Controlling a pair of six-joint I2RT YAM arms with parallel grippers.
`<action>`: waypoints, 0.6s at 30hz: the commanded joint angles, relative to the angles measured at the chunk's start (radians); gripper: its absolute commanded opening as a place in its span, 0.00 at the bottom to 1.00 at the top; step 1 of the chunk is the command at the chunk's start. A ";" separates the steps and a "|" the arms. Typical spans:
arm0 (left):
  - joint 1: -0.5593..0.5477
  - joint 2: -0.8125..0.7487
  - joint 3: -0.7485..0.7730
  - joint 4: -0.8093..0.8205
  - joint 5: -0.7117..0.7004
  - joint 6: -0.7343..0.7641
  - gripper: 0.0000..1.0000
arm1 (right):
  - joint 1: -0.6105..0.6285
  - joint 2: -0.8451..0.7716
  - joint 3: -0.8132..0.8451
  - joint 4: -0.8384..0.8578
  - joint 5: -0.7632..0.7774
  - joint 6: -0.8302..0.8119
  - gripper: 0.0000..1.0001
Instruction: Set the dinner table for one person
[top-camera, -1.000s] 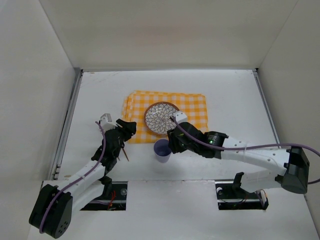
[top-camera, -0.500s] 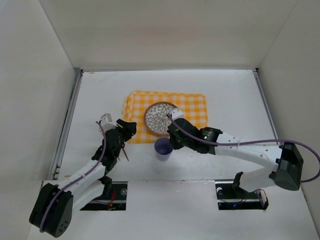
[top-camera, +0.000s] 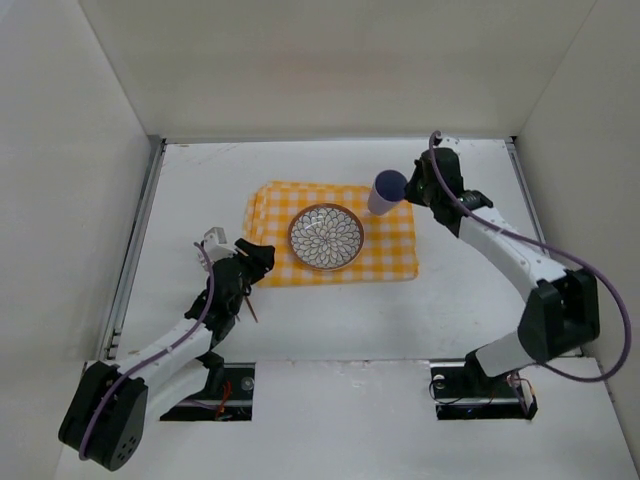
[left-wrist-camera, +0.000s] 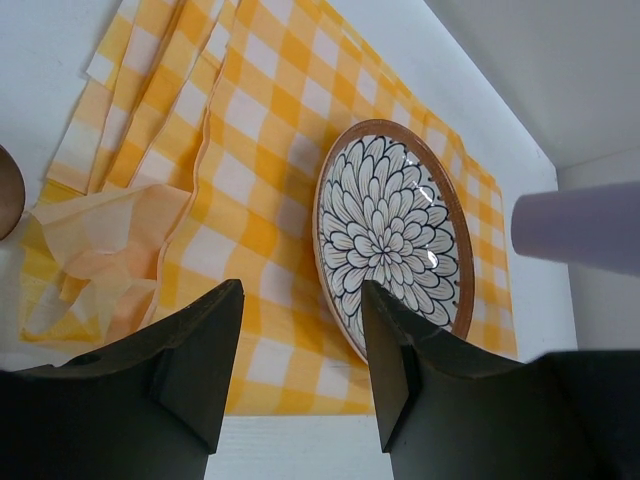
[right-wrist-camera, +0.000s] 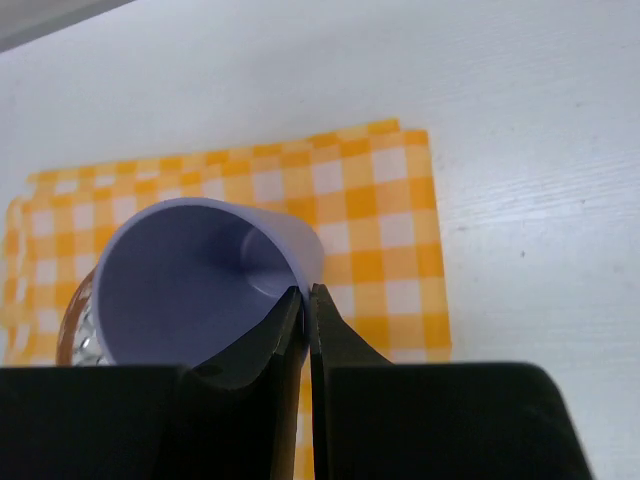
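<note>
Lilac cup (right-wrist-camera: 190, 275) rim pinched by right gripper (right-wrist-camera: 306, 300); left gripper (left-wrist-camera: 300, 290) agape

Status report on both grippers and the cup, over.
Right gripper shut on purple cup rim, over far right corner of checked cloth. Left gripper open, empty, near cloth's left edge. Plate on cloth, nothing blocking.

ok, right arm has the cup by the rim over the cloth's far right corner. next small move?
Probably ease the cup straight down onto the cloth, then release. The right end effector is shut on its rim, over bare cloth right of the plate; contact isn't visible yet.
</note>
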 joint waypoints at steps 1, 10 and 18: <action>-0.002 0.023 0.027 0.015 -0.020 0.000 0.47 | -0.063 0.123 0.101 0.082 0.001 -0.003 0.10; -0.052 0.113 0.077 -0.037 -0.098 0.013 0.46 | -0.123 0.248 0.180 0.111 0.016 -0.010 0.10; -0.066 0.129 0.102 -0.072 -0.123 0.016 0.47 | -0.120 0.301 0.230 0.061 0.029 -0.007 0.11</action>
